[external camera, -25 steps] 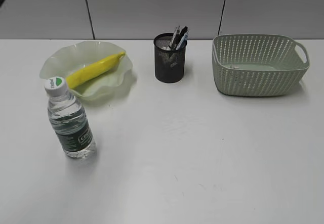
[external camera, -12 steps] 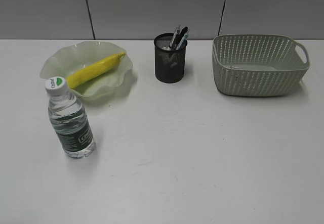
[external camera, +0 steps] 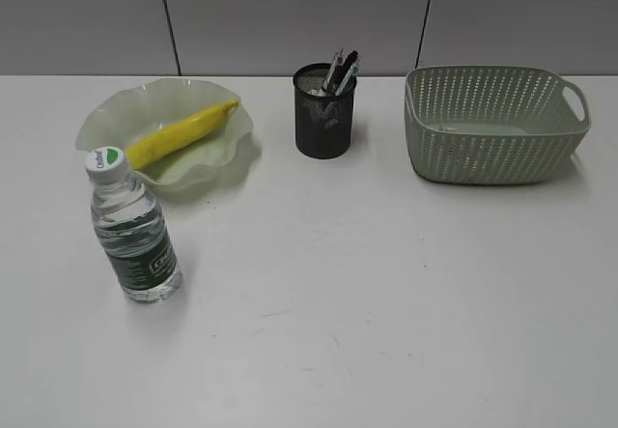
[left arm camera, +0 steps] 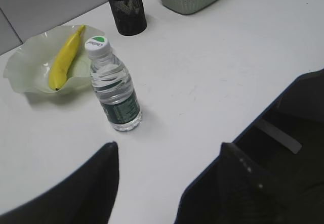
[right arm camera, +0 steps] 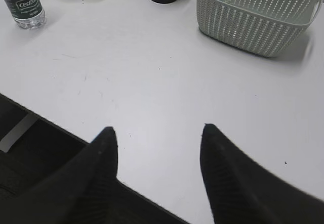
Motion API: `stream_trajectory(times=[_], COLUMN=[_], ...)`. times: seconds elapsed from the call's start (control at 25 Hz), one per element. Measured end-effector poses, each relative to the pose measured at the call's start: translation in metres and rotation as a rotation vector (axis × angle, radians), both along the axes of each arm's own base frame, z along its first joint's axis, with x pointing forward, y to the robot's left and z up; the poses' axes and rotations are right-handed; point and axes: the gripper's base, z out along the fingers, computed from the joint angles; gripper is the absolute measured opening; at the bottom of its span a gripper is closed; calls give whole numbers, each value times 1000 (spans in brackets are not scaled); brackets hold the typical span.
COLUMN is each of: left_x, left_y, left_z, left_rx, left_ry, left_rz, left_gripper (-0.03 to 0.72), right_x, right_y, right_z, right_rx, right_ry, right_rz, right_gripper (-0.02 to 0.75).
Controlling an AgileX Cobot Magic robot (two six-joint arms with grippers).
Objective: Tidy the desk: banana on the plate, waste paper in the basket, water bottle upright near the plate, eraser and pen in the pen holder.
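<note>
Both jaws gape empty; water bottle (left arm camera: 115, 93) upright near plate (left arm camera: 25, 67), dark green label reads Cestbon.

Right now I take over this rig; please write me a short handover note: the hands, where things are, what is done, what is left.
Left hand: open, holding nothing, pulled back at the desk's near edge.
Right hand: open, holding nothing, also at the near edge.
Banana lies in the plate.
Water bottle stands upright in front of the plate.
Pen holder has pens in it; eraser not visible.
Basket: the waste paper cannot be made out inside.
No loose items remain on the desk; the job looks finished.
</note>
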Motion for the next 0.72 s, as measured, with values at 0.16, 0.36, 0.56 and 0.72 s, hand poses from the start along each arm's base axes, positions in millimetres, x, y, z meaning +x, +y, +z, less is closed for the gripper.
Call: stream_trajectory(times=[0.16,0.36,0.56,0.72], left_x=[0,0,0,0], left_y=[0,0,-1,-3], left_z=[0,0,0,0], left_rx=[1,0,0,-5], left_ry=[0,-1,-3,-14], left_rz=[0,1,63,270], left_gripper=[460,455,424,404], right_x=[0,0,-1,-6], right_y=[0,0,0,-1], right_z=[0,0,0,0], right_rx=[0,1,1,9], right_ry=[0,1,0,-22], right_rz=[0,-34,-323,-534], right_gripper=[423,423,423,423])
